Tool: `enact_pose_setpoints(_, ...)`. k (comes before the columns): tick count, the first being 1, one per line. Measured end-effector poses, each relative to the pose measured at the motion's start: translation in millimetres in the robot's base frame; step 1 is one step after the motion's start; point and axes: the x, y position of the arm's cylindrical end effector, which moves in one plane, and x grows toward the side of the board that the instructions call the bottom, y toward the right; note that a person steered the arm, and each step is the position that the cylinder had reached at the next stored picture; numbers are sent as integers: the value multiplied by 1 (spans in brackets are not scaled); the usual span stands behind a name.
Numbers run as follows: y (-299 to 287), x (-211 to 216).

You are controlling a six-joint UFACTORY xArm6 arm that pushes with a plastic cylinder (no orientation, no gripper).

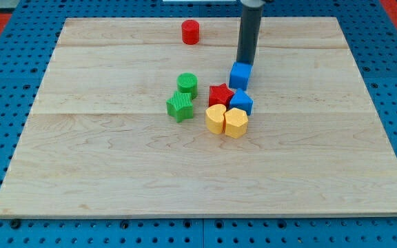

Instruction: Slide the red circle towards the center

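Observation:
The red circle (190, 32) stands near the view's top edge of the wooden board (81, 151), left of the middle. My tip (244, 63) is at the lower end of the dark rod, just above a blue cube (240, 76) and touching or nearly touching it. The tip is to the right of the red circle and lower in the view, well apart from it.
Below the blue cube sits a tight cluster: a red star (220, 94), a second blue block (241, 101) and two yellow blocks (216, 118) (236, 122). A green circle (187, 84) and a green block (179, 106) stand to the cluster's left.

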Motion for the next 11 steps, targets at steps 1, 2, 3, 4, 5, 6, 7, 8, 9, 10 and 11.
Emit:
enact_pose_setpoints(1,2,2)
enact_pose_setpoints(2,-27,-51)
enact_pose_setpoints(3,9,-101)
enact_pose_setpoints(4,-43,-132)
enact_pose_setpoints(5,-126,-130)
enact_pose_setpoints(6,-155,-121)
enact_pose_setpoints(7,-178,-80)
enact_pose_setpoints(8,-137,-58)
enact_pose_setpoints(9,-180,-50)
enact_pose_setpoints(10,-195,-21)
enact_pose_setpoints(11,-245,-6)
